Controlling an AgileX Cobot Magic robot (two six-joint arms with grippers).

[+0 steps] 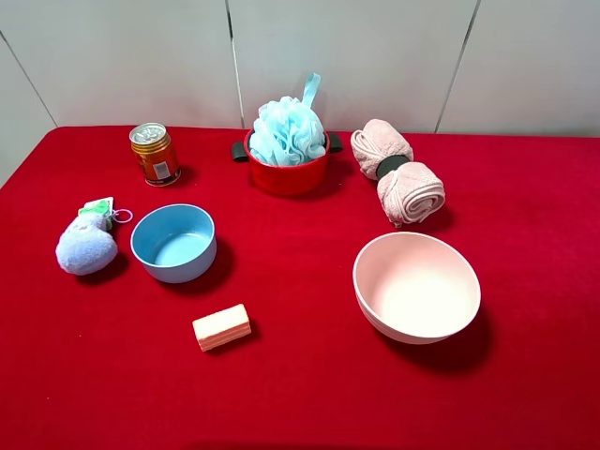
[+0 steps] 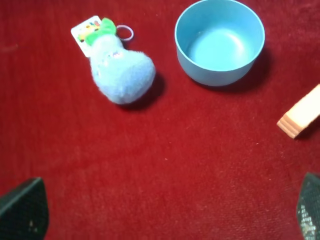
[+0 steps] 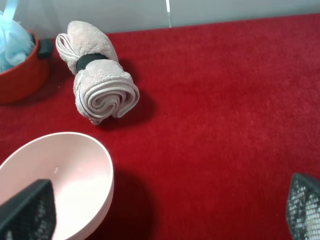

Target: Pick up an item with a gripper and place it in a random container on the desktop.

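Observation:
The light blue loofah ball [image 1: 287,130] sits inside the small red pot [image 1: 287,174] at the back middle of the red table, its ribbon loop sticking up. In the right wrist view the loofah [image 3: 14,44] and the pot [image 3: 20,75] show at the edge. Neither arm shows in the exterior high view. My left gripper [image 2: 165,212] is open and empty, its fingertips [image 2: 22,210] spread wide above bare cloth near the plush toy and blue bowl. My right gripper [image 3: 170,212] is open and empty, fingertips [image 3: 27,210] wide apart over the pink bowl's edge.
A light blue bowl [image 1: 173,243], lavender plush toy [image 1: 86,246] and orange can [image 1: 155,154] are on the left. A pink-striped block [image 1: 221,327] lies at front middle. A larger pink bowl [image 1: 416,286] and a rolled pink towel [image 1: 397,181] are on the right.

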